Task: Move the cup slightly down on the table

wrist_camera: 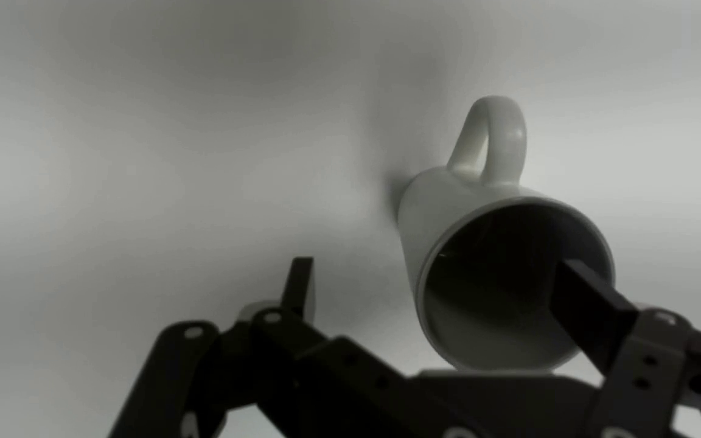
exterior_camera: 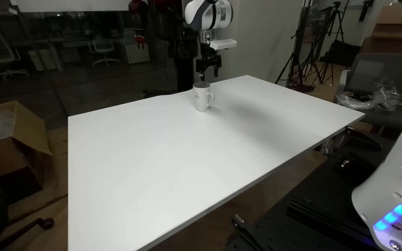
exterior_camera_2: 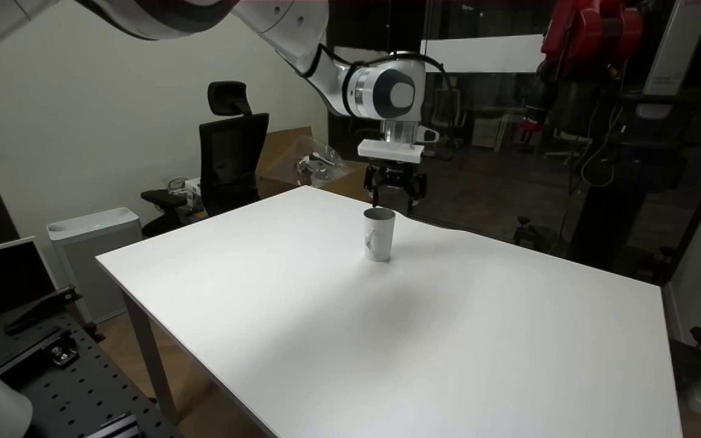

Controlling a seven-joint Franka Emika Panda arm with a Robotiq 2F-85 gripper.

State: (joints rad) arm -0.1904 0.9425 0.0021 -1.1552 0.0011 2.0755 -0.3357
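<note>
The white cup stands upright on the white table, near the table's far edge in both exterior views. My gripper is open and empty, pointing down just above the rim level; it also shows in an exterior view. In the wrist view, the cup is right of centre, its handle toward the top and its inside dark. There, my gripper has its right finger over the cup's opening and its left finger over the bare tabletop, left of the cup. No grip on the cup shows.
The table's edge runs near the cup, with a dark glass wall beyond. A red robot arm stands behind that. A cardboard box and an office chair stand off the table. My arm's base is beside it.
</note>
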